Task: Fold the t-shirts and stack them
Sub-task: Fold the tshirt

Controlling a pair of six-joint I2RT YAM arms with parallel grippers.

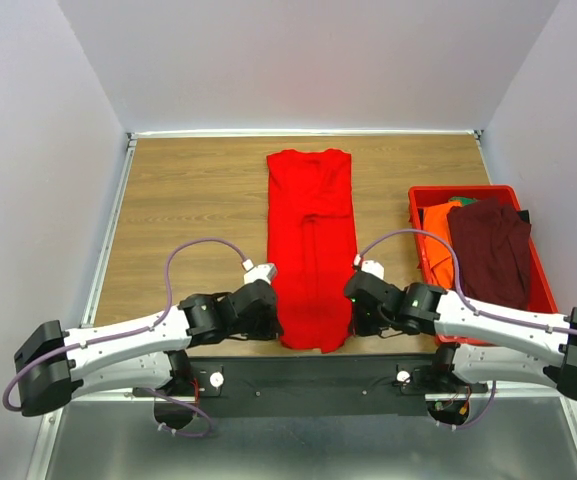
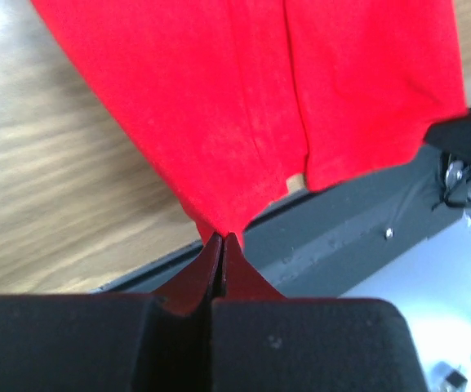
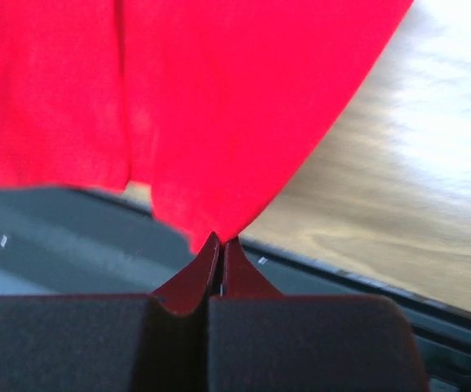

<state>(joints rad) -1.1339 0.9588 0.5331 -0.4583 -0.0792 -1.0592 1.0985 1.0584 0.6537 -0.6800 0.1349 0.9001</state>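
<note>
A bright red t-shirt [image 1: 310, 245] lies folded into a long narrow strip down the middle of the table, its collar at the far end. My left gripper [image 1: 268, 322] is shut on the shirt's near left hem corner [image 2: 219, 220]. My right gripper [image 1: 356, 312] is shut on the near right hem corner [image 3: 211, 220]. Both corners are pinched between the fingertips, with the cloth stretching away from them. An orange t-shirt [image 1: 438, 240] and a dark maroon t-shirt [image 1: 488, 245] lie heaped in a red bin.
The red plastic bin [image 1: 538, 290] stands at the right side of the table, beside my right arm. A dark metal rail [image 1: 308, 375] runs along the table's near edge under the shirt's hem. Walls close in the table on three sides.
</note>
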